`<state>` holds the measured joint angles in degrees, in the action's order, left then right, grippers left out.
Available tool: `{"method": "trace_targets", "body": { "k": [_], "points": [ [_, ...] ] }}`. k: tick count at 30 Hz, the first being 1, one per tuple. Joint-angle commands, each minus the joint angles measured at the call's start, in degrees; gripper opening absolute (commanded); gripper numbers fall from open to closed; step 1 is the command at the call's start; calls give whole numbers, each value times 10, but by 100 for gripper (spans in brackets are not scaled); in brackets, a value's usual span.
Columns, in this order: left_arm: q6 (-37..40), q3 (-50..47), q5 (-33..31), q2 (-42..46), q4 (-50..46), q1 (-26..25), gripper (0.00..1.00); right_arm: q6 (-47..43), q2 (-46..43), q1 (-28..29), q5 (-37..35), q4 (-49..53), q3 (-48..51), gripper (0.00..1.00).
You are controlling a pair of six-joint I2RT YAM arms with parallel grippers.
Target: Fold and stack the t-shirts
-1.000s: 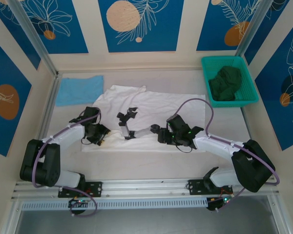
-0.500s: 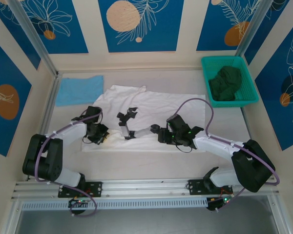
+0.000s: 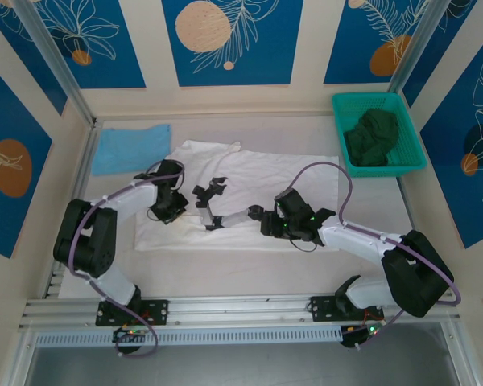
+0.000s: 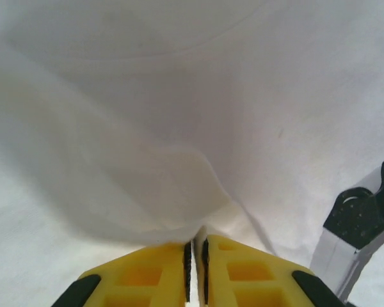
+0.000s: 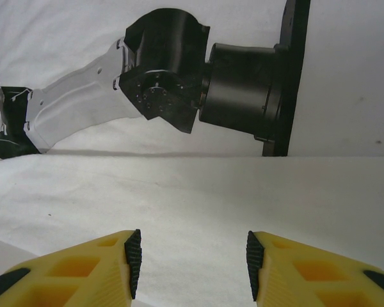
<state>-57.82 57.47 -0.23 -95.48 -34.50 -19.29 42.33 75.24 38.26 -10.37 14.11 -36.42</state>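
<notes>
My left tool (image 4: pixel 196 246) is closed on a pinched ridge of the white t-shirt (image 3: pixel 258 173). In the left wrist view the yellow fingers (image 4: pixel 147 272) stand almost together with the cloth rising in a soft fold just ahead of them. From the top camera this tool (image 3: pixel 169 207) sits over the shirt's left side, near its front hem.

My right tool (image 5: pixel 192 256) has its fingers apart, with nothing gripped between them. It is low over a raised fold of white cloth, and beyond that fold I see the black print (image 5: pixel 179 83) on the chest. From above it (image 3: pixel 263 221) points left at the shirt's near edge, close to that print (image 3: pixel 209 205).

The white shirt lies spread across the middle of the bench (image 3: pixel 249 261), rumpled at its far left corner. Farther back on the left, the light-blue t-shirt (image 3: pixel 131 148) lies flat, apart from the white one. At the far right corner a green basket (image 3: pixel 369 97) holds a bunched dark green cloth (image 3: pixel 372 135).
</notes>
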Motion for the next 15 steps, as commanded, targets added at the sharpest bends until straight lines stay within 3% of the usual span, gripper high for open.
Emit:
{"method": "trace_targets", "body": {
  "k": [1,3,9,15],
  "points": [
    [43,41,-33,-27,-38,-10,17,-2,-3,3,-13,-1,-10,49],
    [55,61,-42,-37,-47,-15,22,2,-9,3,-20,6,-10,49],
    [87,119,-96,-26,-85,-18,52,38,-61,-14,-60,62,-5,50],
    [106,112,-164,61,-119,-18,72,94,-182,-117,-64,170,24,54]
  ]
}}
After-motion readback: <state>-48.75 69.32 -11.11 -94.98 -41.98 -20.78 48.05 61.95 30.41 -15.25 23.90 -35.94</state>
